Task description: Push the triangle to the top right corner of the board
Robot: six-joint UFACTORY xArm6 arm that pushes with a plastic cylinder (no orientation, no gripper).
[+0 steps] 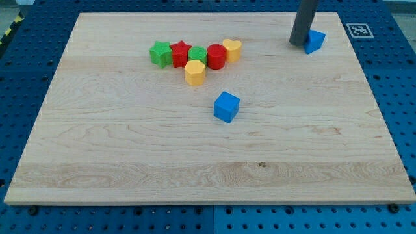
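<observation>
Contact looks made: my tip [299,44] sits at the view's top right, pressed against the left side of the blue triangle [315,41], or so near that I see no gap between them. This end effector has nothing to open or shut; it is a bare rod, holding nothing, leaning on the block's flank at most.

That triangle lies close to the top right corner of the counter [195,169], with a strip of bare wood between it and both the top and right edges. I judge it light and rigid, a small solid piece that slides easily on smooth wood and will not deform. Its wedge shape is the catch: a push off its centre line would probably spin it instead of moving it straight. I would set the rod on the middle of the flat left face and press toward the corner, slightly upward in the view.

Farther out, a blue cube [226,106] stands alone near the middle. At upper left a cluster sits packed together: green star [160,53], red star [180,53], a green block [197,55] whose shape I cannot make out, red cylinder [216,56], yellow heart [231,49] and yellow hexagon [194,72]. All are well apart from my path.
</observation>
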